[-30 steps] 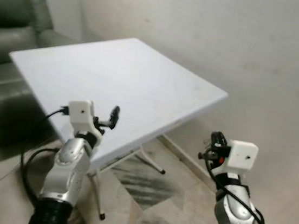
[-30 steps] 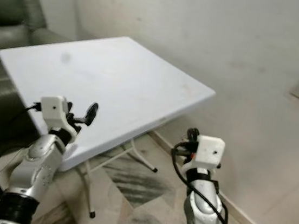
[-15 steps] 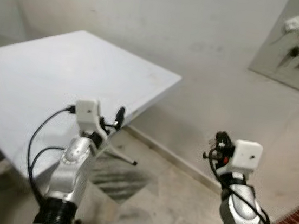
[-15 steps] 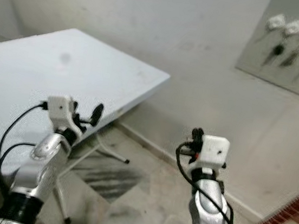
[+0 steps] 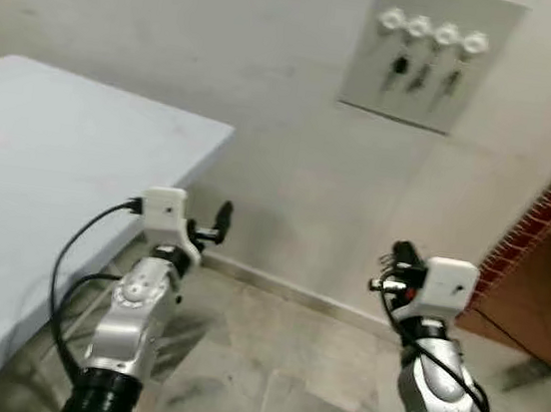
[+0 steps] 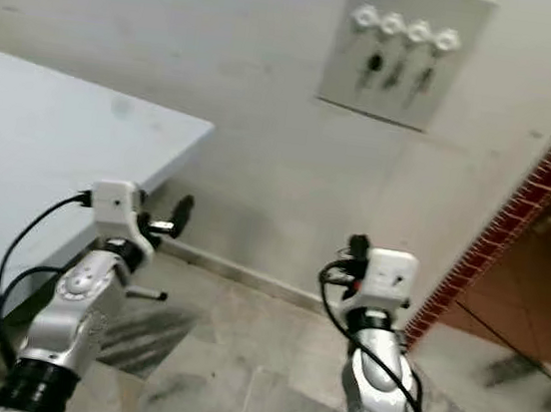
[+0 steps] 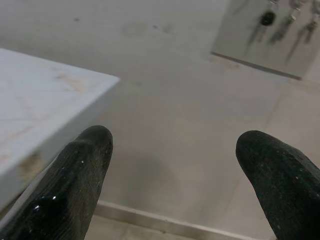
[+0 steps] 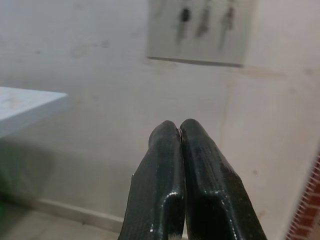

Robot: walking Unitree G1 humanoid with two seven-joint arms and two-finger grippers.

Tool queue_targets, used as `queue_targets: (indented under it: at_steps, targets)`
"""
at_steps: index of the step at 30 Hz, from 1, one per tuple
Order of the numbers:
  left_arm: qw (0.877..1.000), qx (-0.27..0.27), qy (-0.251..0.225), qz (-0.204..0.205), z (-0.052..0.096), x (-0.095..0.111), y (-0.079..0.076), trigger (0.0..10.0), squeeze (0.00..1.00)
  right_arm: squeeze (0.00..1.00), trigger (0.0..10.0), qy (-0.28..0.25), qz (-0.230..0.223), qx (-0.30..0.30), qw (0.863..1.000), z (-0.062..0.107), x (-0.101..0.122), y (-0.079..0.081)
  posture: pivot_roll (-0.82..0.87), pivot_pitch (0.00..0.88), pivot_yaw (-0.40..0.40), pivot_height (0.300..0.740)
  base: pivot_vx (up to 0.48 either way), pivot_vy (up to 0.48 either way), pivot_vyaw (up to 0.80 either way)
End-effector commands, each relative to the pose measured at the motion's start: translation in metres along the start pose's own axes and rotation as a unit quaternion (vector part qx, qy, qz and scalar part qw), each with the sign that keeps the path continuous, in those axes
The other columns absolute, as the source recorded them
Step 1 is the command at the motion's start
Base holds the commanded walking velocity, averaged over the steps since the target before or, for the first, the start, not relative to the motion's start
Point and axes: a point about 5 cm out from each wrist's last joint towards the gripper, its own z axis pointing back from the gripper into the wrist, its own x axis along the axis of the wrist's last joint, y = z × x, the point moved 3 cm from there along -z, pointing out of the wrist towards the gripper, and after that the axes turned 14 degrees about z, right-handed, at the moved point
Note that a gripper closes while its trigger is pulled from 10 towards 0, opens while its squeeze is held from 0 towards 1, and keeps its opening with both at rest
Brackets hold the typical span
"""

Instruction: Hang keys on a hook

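A grey hook board [image 5: 429, 59] hangs on the wall ahead, up and to the right. It carries a row of white hooks [image 5: 391, 19], and keys [image 5: 400, 68] hang from some of them. My left gripper [image 5: 221, 222] is raised at chest height with its fingers wide open and nothing between them [image 7: 175, 145]. My right gripper [image 5: 396, 266] is also raised, well below the board and short of the wall. Its fingers are pressed together [image 8: 179, 131], and I see nothing between the pads. The board [image 8: 200, 30] lies straight ahead of that gripper.
A white table [image 5: 49, 168] stands at my left, its corner close to the left arm. A brick-edged doorway [image 5: 548, 199] opens at the right. Marbled floor tiles [image 5: 277, 357] stretch to the wall's skirting.
The camera has swung right: the sofa left the picture, the table slid left, and the hook board and doorway came into view. Both grippers have shifted a little at the same height.
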Motion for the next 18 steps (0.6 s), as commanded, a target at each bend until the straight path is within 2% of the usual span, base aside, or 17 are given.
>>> queue_targets:
  at_steps: [1,8,10,18]
  targets:
    - [1.0,-0.013,0.0,0.003,-0.001,0.001,-0.01,10.0,0.0,0.0,10.0,-0.001,0.007,-0.011,1.0,-0.001,0.001,-0.008,0.01,0.0,-0.027,0.74,0.0,0.0,-0.74]
    - [0.999,-0.035,0.012,-0.001,0.006,-0.005,-0.017,10.0,0.0,0.0,10.0,0.003,0.014,-0.003,1.0,0.001,-0.002,-0.011,0.01,0.0,-0.026,0.74,0.0,0.0,-0.75]
    - [0.998,-0.058,0.027,-0.014,0.01,-0.01,-0.021,10.0,0.0,0.0,10.0,0.003,0.028,0.005,1.0,0.0,-0.003,-0.015,0.02,0.0,-0.029,0.74,0.0,0.0,-0.75]
    - [0.995,-0.088,0.045,-0.033,0.013,-0.011,-0.026,10.0,0.0,0.0,10.0,-0.007,0.069,0.032,0.997,-0.008,-0.001,-0.026,0.01,0.0,-0.021,0.74,0.0,0.0,-0.75]
